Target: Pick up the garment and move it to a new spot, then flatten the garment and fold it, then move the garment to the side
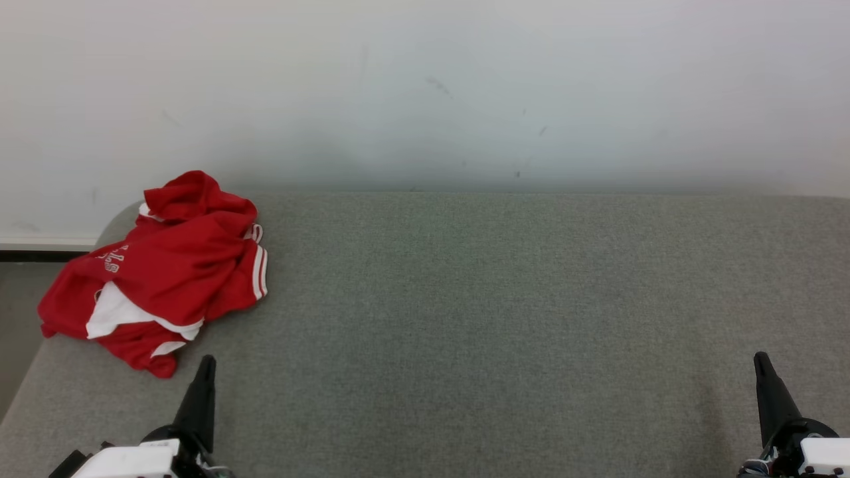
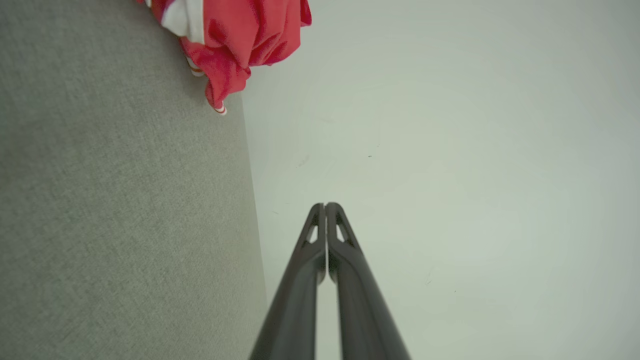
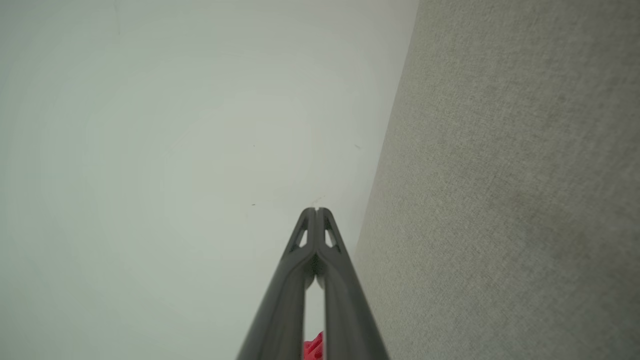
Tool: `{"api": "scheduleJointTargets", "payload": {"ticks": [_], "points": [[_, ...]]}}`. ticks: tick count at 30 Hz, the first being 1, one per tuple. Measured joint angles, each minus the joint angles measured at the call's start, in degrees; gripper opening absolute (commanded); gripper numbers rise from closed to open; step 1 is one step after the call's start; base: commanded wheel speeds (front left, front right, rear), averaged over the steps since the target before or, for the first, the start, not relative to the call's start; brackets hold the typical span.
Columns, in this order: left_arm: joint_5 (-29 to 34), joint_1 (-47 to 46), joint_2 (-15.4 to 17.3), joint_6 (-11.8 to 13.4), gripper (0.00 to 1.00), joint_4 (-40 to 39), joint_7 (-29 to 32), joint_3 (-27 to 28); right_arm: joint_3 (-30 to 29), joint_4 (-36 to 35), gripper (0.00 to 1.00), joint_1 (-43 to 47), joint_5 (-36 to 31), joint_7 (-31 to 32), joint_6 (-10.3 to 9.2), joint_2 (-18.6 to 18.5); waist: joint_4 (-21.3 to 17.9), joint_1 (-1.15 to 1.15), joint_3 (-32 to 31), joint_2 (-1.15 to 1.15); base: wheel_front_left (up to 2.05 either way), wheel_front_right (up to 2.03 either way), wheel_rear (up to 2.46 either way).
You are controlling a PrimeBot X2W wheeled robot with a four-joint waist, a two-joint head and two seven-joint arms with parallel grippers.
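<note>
The garment [image 1: 159,272] is a red shirt with white trim, crumpled in a heap at the far left end of the grey fabric surface [image 1: 498,318]. Part of it hangs over that end. My left gripper [image 1: 207,362] rests at the lower left, just below and right of the heap, shut and empty. At the lower right my right gripper [image 1: 761,358] is shut and empty too, far from the shirt. The left wrist view has the garment [image 2: 235,35] at its top edge, well beyond the shut left gripper [image 2: 325,205]. In the right wrist view the right gripper [image 3: 317,210] is shut, and a red scrap of garment [image 3: 314,347] peeks between the fingers.
A pale wall [image 1: 425,86] runs directly behind the grey surface. The surface's left end is rounded, with dark floor [image 1: 16,312] beyond it.
</note>
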Motion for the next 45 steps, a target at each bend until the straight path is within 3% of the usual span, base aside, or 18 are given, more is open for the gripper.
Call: {"api": "scheduleJointTargets", "payload": {"ticks": [45], "points": [[0.0,0.0,0.0,0.0,0.00,0.0,0.0,0.0,0.0,0.0,0.00,0.0,0.0,0.0,0.00,0.0,0.0,0.00,0.0,0.00,0.00,0.00,0.00]]}}
